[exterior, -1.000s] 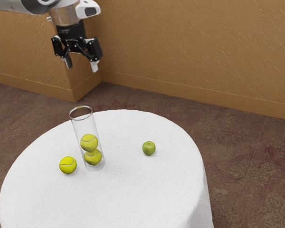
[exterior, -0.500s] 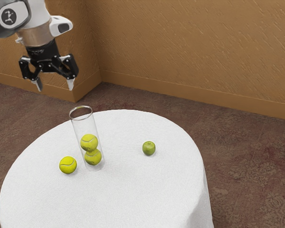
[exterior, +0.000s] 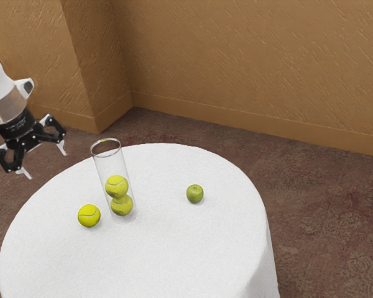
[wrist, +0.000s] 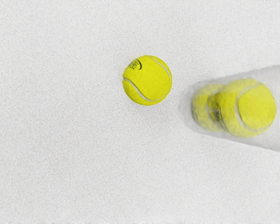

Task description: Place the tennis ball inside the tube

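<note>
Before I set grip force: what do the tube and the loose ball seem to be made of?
The tube looks like smooth, clear plastic or glass, I can't tell which: the balls inside show through, and its rim catches light. The loose tennis ball looks like rubber under matt yellow felt, judging by its even, unshiny surface and pale curved seam; the core itself is hidden.

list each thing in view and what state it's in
gripper: open, empty, above the table's edge
loose ball: on the table, outside the tube
tube: upright, open at the top, two balls stacked inside
apple: whole, on the table
table: covered with a white cloth
</note>
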